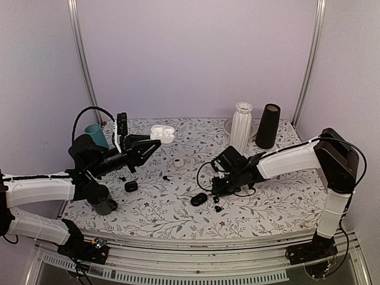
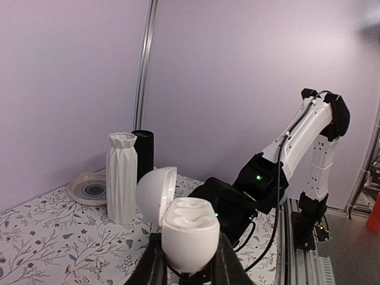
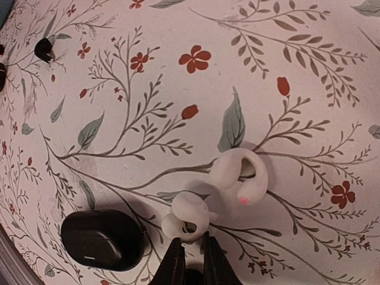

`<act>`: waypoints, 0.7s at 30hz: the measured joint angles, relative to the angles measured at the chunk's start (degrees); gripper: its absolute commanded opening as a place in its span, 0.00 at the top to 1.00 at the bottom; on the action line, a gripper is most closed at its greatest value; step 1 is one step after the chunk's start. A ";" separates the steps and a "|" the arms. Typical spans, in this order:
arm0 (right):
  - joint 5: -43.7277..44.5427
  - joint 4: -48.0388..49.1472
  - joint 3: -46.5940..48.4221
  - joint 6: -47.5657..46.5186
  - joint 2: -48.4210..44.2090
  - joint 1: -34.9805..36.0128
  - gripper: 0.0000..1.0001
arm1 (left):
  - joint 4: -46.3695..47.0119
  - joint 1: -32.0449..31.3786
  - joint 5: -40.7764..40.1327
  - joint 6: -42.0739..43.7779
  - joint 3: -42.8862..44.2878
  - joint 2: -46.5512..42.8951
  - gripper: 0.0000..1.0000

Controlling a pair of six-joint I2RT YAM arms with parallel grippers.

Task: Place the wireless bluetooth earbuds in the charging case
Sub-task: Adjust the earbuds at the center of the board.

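Open white charging case point(image 2: 190, 228) held aloft by the left gripper point(image 2: 190, 249); right gripper point(image 3: 191, 240) held low over earbuds on the bench point(image 1: 279, 199).

The case, its lid hinged back, is clamped between the left gripper's fingers above the bench toward the far left corner. The right gripper is pointed down near the middle of the bench; its fingers are seen close together with a slim gap, and whether anything is pinched cannot be told. Two white curled earbuds point(image 3: 240, 176) lie just beside each other right at its tips, a red dot showing on one. A closed black case point(image 3: 102, 238) lies beside them. A tiny black earbud point(image 1: 165, 177) is seen mid-bench. A white ribbed vase point(image 1: 241, 126) and a black cylinder point(image 1: 268, 126) stand at the far edge.
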 measured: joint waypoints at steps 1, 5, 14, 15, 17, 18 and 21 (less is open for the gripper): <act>-0.17 -0.13 0.50 0.13 0.17 0.20 0.88 | 0.00 0.00 0.00 0.00 0.00 0.00 1.00; -0.26 -0.50 3.48 0.26 1.62 0.50 0.87 | 0.00 0.00 -0.02 -0.02 -0.02 0.00 1.00; 0.04 -1.44 5.68 0.20 2.23 -0.02 0.82 | -0.02 0.00 -0.02 -0.02 -0.02 -0.02 1.00; 0.02 -1.73 5.68 0.17 2.23 -0.24 0.82 | 0.00 0.00 -0.02 -0.02 -0.02 -0.02 1.00; -0.20 -2.08 5.68 0.22 2.14 -0.63 0.77 | 0.00 0.00 -0.02 -0.02 -0.02 -0.02 1.00; -0.28 -2.36 5.68 0.35 2.05 -0.81 0.76 | -0.02 0.00 -0.02 -0.02 -0.02 -0.02 1.00; -0.48 -2.78 5.68 0.87 1.66 -1.14 0.74 | 0.00 0.00 -0.02 -0.02 -0.04 -0.02 1.00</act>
